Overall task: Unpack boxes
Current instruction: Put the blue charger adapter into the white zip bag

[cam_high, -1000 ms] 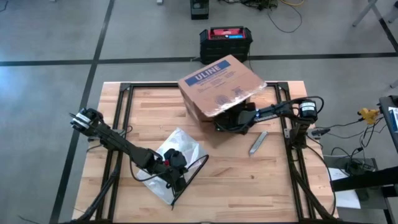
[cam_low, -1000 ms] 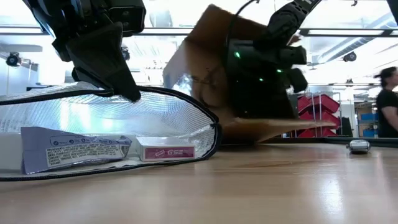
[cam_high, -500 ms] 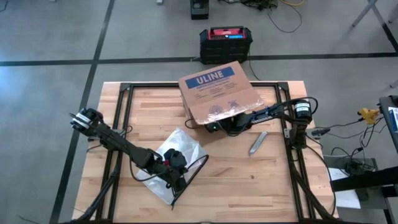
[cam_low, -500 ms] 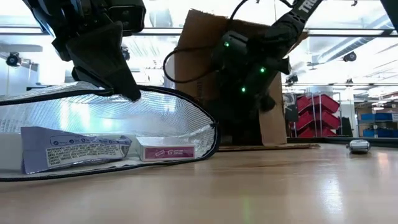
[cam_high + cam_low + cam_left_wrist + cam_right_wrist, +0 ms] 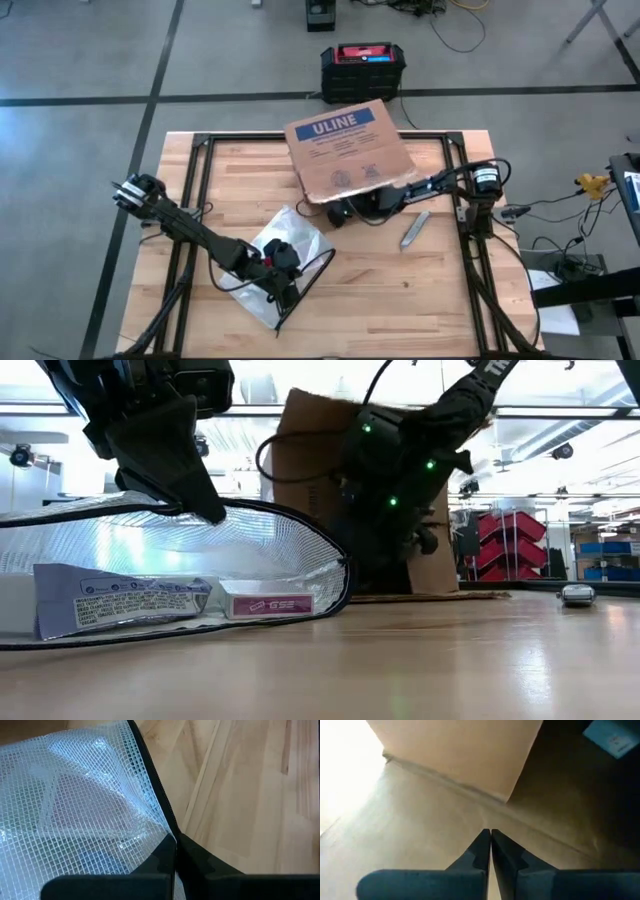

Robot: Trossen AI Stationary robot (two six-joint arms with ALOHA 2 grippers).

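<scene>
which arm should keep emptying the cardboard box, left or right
Right, most likely. The right gripper, fingers together, is already reaching inside the tipped cardboard box. The left gripper is across the table, shut on the mesh bag edge.

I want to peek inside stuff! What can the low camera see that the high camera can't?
Only the low view shows what lies inside the mesh bag: a pink carton and a printed packet.

Only the high view shows the blue ULINE label on top of the cardboard box, and the black-and-red case on the floor.

Both show the box, the bag pinched by the left gripper, the right arm reaching under the box, and a small grey tool on the table.
</scene>
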